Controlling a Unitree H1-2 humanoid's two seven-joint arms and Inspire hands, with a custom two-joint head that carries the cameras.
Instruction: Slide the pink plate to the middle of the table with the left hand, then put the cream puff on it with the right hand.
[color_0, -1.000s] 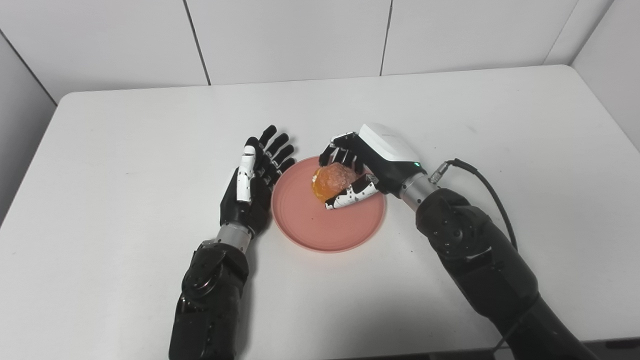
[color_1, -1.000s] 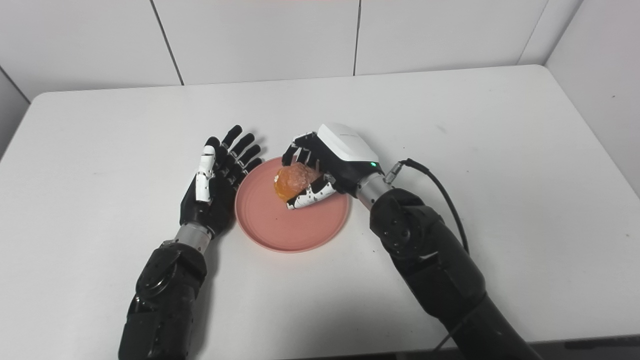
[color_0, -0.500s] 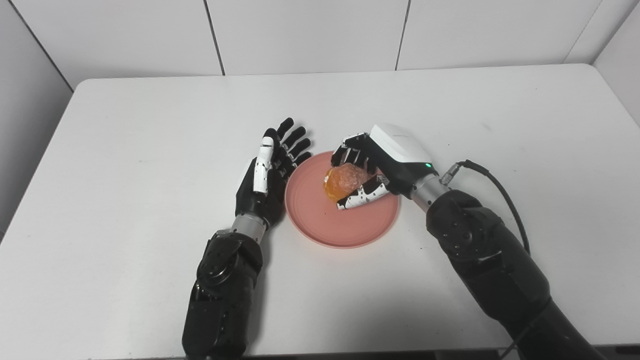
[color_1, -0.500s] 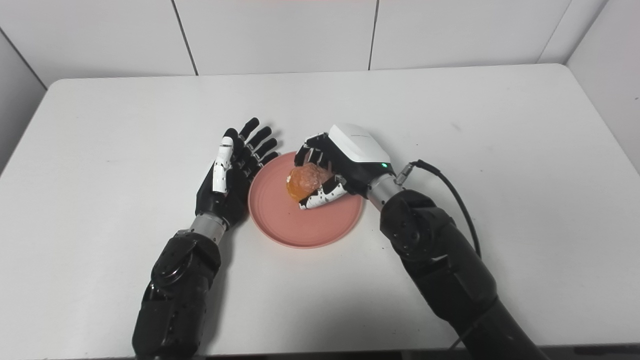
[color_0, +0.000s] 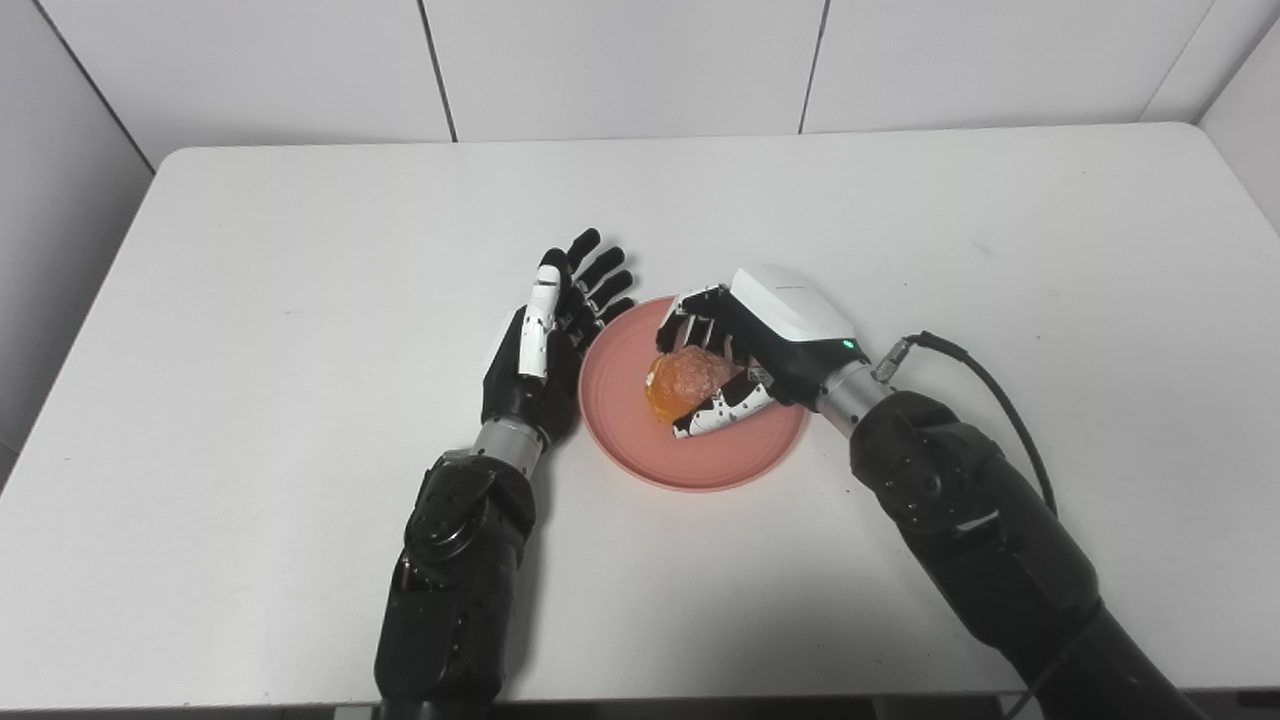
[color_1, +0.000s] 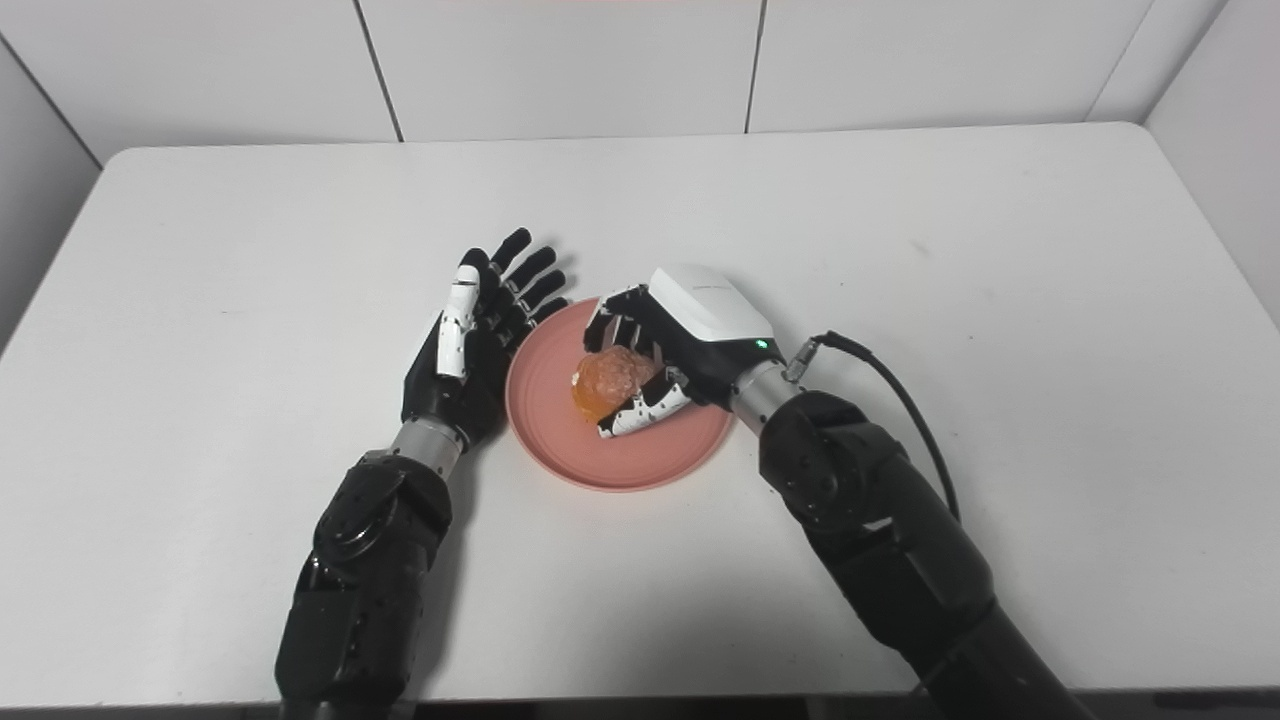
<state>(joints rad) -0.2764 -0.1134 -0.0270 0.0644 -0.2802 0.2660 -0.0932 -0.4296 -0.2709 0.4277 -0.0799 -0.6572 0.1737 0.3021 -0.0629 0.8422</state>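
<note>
Nearest the camera, both dark forearms rise from the bottom edge over the white tabletop (color_0: 250, 400), whose front edge shows along the bottom of the view. A black cable (color_0: 985, 375) loops out from the right wrist.

Past the forearms, the pink plate (color_0: 640, 450) lies near the middle of the tabletop. The left hand (color_0: 545, 345) rests just beside the plate's left rim, palm turned toward it, its fingers (color_0: 600, 270) released and spread, holding nothing; whether it touches the rim cannot be told. The right hand (color_0: 745, 345) reaches over the plate from the right, its fingers (color_0: 690, 320) curled over the top of the cream puff (color_0: 685, 378) and the speckled white thumb below it, so the puff is grasped. The cream puff sits over the plate's centre, low; whether it rests on the plate's surface cannot be told. A small green light glows on the white back cover of the right hand. No brand, label or writing can be read anywhere.

Beyond the hands the tabletop lies bare to its far edge, with wide open surface to the left and right of the plate as well. White wall panels (color_0: 620, 60) stand behind the far edge and along both sides.
</note>
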